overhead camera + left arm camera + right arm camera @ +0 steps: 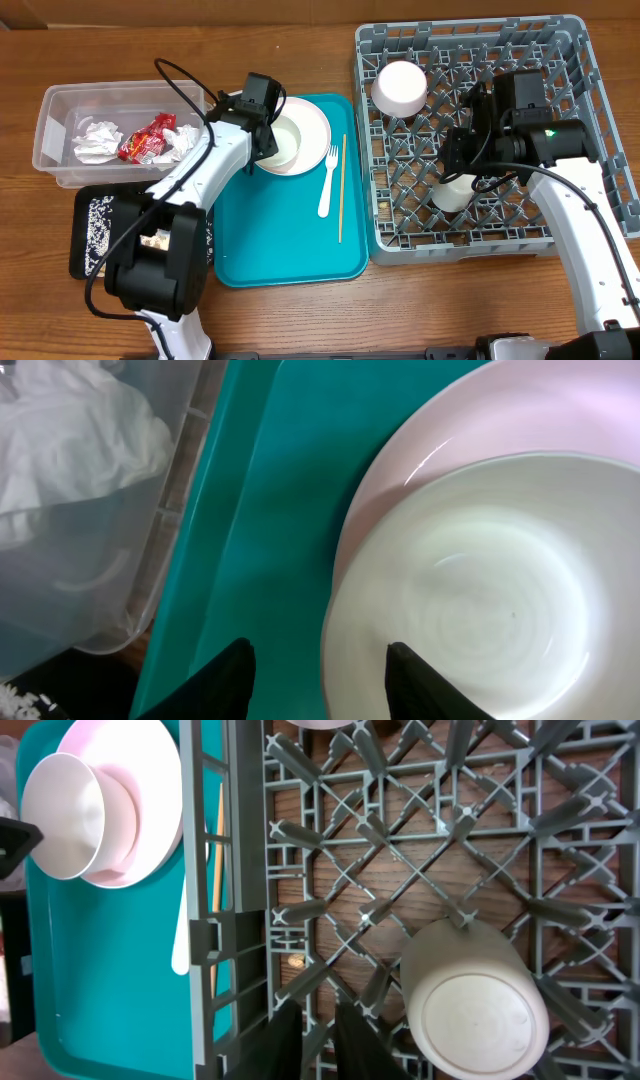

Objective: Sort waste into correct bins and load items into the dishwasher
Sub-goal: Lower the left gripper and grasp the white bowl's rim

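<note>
So the left gripper (318,652) is seen roughly half open, parked right over the near edge of the white bowl (480,600). The bowl's rim is straddled: one finger (232,672) is placed outside it over the teal tray (270,510), the other is placed inside the bowl. Nothing looks pinched, and a gap is left on both sides of the rim. The bowl is sat on the pale plate (312,122), at the far end of the tray, with the white fork (328,180) and wooden chopstick (342,190) laid just beside it.

Over in the grey dish rack (590,120), the right gripper (318,1025) is held nearly closed with nothing in it, only a sliver of lattice showing between the fingers. The small white cup (475,1005) is found upside down on the pegs, off to one side of those fingers and not touched. Napkins (95,140) and the red wrapper (148,138) are piled in the clear tub (55,110).
</note>
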